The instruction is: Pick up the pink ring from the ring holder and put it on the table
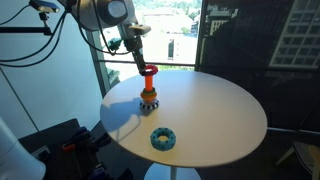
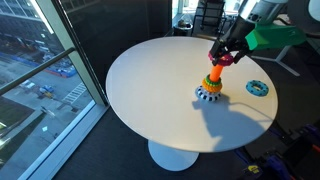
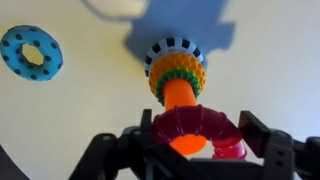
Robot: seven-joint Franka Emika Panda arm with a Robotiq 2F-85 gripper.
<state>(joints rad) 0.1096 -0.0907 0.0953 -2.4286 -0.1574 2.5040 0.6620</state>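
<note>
The jaws are pinching the pink ring (image 3: 196, 124). In the wrist view one dark jaw presses on each side of it, and the ring fills the gap between them. The ring lies flat in the grip with its hole facing down.

The ring holder (image 3: 177, 74) stands upright on the counter (image 3: 85, 115), directly beneath the jaws. Its orange-red peg rises towards the hole of the held ring. In the wrist view an orange glow shows through that hole. I cannot tell whether the ring sits around the tip of the peg or hangs just clear of it.

Both exterior views put the pink ring (image 1: 150, 69) (image 2: 221, 59) at the height of the peg's tip. It is well above the orange and green rings stacked low on the holder (image 1: 149, 97) (image 2: 210, 88), and bare peg shows between the two.

A teal-blue ring (image 3: 30, 53) lies flat on the counter (image 1: 220, 110) (image 2: 150, 90), off to one side of the jaws. It is well apart from the holder and touches nothing else; both exterior views show it (image 1: 162, 139) (image 2: 257, 88).
</note>
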